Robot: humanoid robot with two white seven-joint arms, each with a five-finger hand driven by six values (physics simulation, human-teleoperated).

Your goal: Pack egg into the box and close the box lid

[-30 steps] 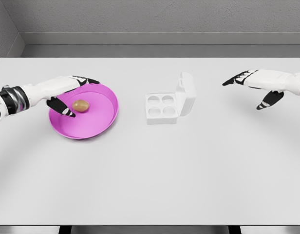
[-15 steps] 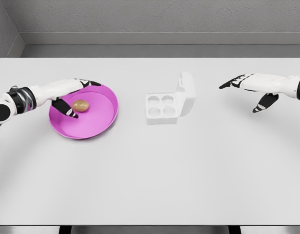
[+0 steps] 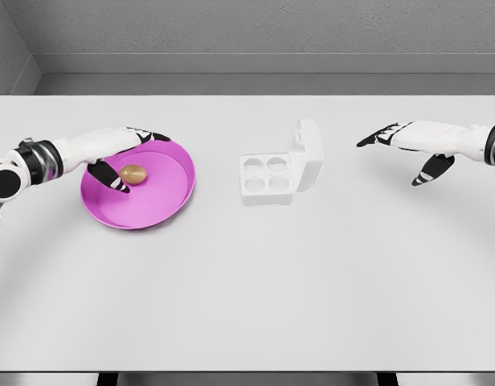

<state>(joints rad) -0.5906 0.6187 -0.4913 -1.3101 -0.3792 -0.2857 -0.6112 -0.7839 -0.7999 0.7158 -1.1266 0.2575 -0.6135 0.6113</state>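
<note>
Brown egg [image 3: 133, 174], smooth and oval, lying on its side inside a magenta plate [image 3: 163, 201] at the left of the white tabletop [image 3: 247, 289]. Long axis roughly level across the view, left to right; which end is the blunter one cannot be told. Plate round, shallow, with a raised rim and a glossy plastic look.

Left robot hand [image 3: 123, 153] reaching in from the left edge over the plate's upper left part, white shell with black fingertips. Fingers spread apart and relaxed, long ones stretched along the far rim above the egg, thumb [image 3: 113, 179] pointing down just left of the egg. Nothing gripped; whether the thumb touches the egg cannot be told.

White egg box [image 3: 268, 179] near the middle of the tabletop, well apart from the plate to its right. Matte, moulded look, square base with four round empty cups in a two-by-two grid. Lid [image 3: 307, 155] hinged on the right side, standing open and nearly upright.

Right robot hand [image 3: 408, 149] at the far right, above the tabletop, well clear of the box. Fingers splayed and pointing left, thumb hanging down, holding nothing.
</note>
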